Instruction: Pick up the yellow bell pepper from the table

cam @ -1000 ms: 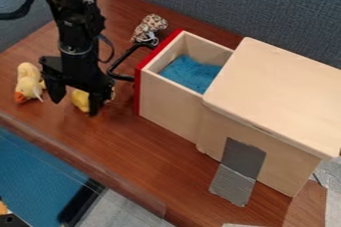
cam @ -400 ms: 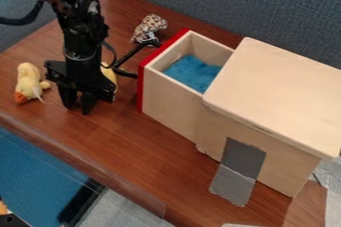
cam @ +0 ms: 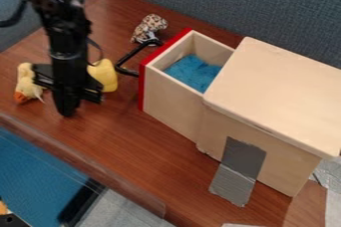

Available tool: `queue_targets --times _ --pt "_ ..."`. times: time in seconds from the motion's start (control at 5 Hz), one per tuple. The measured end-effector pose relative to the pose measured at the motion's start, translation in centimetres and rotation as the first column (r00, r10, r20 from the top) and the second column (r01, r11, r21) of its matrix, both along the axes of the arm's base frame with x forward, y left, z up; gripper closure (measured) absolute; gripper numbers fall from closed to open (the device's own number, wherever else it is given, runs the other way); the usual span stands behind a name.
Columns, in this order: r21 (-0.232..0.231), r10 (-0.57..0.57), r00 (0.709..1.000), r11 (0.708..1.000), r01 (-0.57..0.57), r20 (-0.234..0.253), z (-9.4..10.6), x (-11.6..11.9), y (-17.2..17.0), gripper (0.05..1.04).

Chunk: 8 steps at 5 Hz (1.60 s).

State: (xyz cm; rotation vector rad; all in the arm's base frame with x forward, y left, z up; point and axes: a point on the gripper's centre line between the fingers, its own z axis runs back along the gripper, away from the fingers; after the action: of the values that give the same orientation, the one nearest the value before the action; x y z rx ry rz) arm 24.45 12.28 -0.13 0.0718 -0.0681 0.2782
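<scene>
One hand [cam: 67, 113] beside duck [cam: 27, 84], near table edge [cam: 67, 149]

Blue cloth [cam: 193, 73] lies inside the open wooden drawer [cam: 172, 100].

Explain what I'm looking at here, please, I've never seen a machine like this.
That's a black robot arm, seen by a fixed camera looking down at a slant. Its gripper hangs over a brown table, and I can't make out anything held in it. Close around it are a yellow plush toy with an orange beak and a yellow object. Farther back lies a spotted toy. The wooden box has an open, red-fronted drawer with blue material inside.
</scene>
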Motion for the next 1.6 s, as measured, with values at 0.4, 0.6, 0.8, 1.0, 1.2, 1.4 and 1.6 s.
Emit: queue_targets --times 0.4,0.6,0.8,1.0,1.2,1.4,1.6 --pt "-0.073 -0.074 0.996 0.994 0.077 0.045 3.0 -1.2 1.3 0.569" --pt "-0.051 -0.188 0.971 0.979 0.197 0.146 4.5 -0.4 1.6 0.26" --pt "-0.046 -0.321 0.912 0.938 0.343 0.254 4.9 0.4 1.7 0.076" --pt "0.025 -0.416 0.856 0.903 0.429 0.308 5.7 2.1 2.4 0.079" --pt "0.081 -0.538 0.789 0.838 0.54 0.298 5.2 3.9 2.2 0.083" --pt "0.107 -0.609 0.745 0.788 0.606 0.272 4.5 5.0 2.1 0.083" --pt "0.102 -0.643 0.728 0.762 0.639 0.238 3.8 5.3 1.5 0.083"
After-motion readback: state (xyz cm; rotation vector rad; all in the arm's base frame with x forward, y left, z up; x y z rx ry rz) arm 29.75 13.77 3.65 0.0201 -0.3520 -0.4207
